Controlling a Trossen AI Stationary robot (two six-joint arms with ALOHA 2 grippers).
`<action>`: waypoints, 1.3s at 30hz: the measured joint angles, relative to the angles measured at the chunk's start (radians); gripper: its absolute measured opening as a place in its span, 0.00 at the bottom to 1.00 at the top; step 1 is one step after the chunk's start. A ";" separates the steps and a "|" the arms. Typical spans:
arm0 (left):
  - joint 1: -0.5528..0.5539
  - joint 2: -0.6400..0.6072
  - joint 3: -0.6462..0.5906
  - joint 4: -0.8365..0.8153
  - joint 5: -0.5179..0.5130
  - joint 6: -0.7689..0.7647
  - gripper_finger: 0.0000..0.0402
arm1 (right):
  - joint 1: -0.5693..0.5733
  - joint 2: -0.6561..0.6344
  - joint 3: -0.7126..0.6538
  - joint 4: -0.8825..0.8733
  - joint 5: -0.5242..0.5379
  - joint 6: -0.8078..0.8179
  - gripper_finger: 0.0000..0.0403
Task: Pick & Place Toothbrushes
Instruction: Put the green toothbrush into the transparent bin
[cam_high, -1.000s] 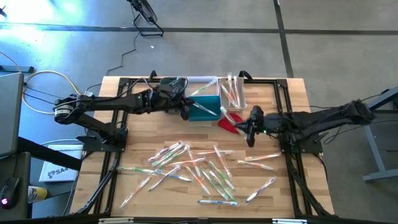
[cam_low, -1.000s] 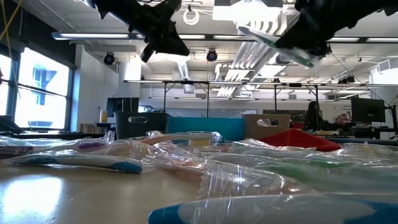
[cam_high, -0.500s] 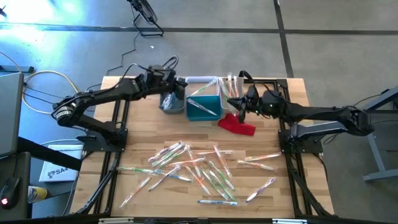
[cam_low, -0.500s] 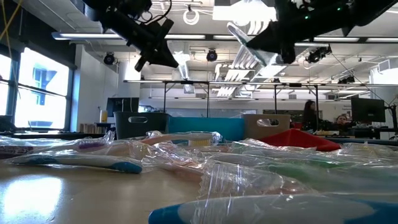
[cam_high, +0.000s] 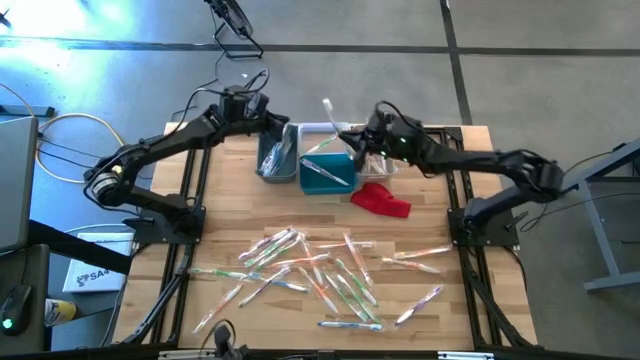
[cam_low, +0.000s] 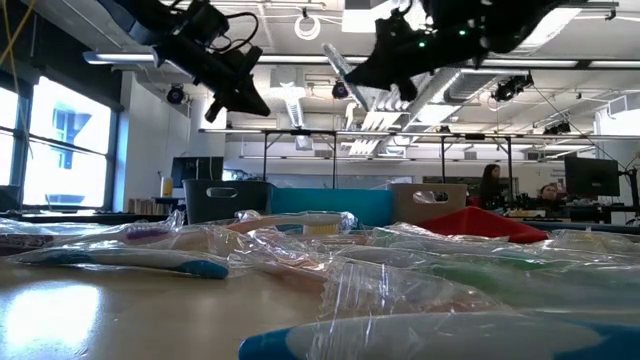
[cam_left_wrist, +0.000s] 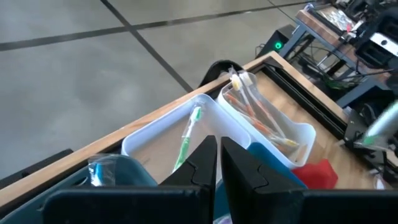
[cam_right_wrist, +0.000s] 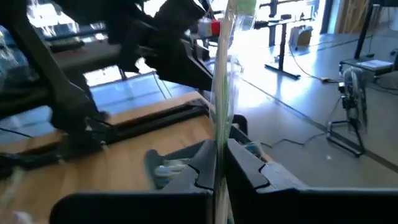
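My right gripper (cam_high: 357, 137) is high over the white bins (cam_high: 372, 152) at the table's far edge, shut on one wrapped toothbrush (cam_right_wrist: 225, 68) with a green head. My left gripper (cam_high: 268, 116) is shut with nothing in it, high over the far end of the grey bin (cam_high: 277, 160); its own view shows the shut fingers (cam_left_wrist: 217, 163) above a white bin (cam_left_wrist: 155, 138) holding a green toothbrush (cam_left_wrist: 188, 133). Many more toothbrushes (cam_high: 315, 275) lie scattered on the table's near half. My right gripper pinches the toothbrush in its clear wrapper between its two fingers, near one end (cam_right_wrist: 216, 146). The fingers come nearly level from the table's right side. The rest of the brush (cam_high: 328, 108) sticks out past the fingertips, slanting up toward the far left, lifted clear of everything.
A teal bin (cam_high: 328, 172) stands right of the grey bin and just near of the middle white one, with a red cloth (cam_high: 381, 198) just near of it. Black frame rails (cam_high: 455, 160) run along the table's sides. People sit at desks (cam_low: 545, 192) far behind.
Both arms have swung toward the table's far edge, both staying shut. My left gripper went from over the teal bin to the grey bin's far end. My right gripper carried the toothbrush from over the red cloth up and left to above the white bins.
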 joint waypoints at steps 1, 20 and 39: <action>0.012 0.000 0.000 -0.001 0.014 0.000 0.05 | -0.007 0.028 0.033 -0.020 0.000 -0.015 0.02; 0.171 0.000 0.000 -0.002 0.061 0.045 0.05 | -0.109 0.386 0.344 -0.228 -0.074 -0.144 0.02; 0.222 0.000 0.000 -0.001 0.047 0.046 0.05 | -0.175 0.464 0.344 -0.312 -0.074 -0.305 0.02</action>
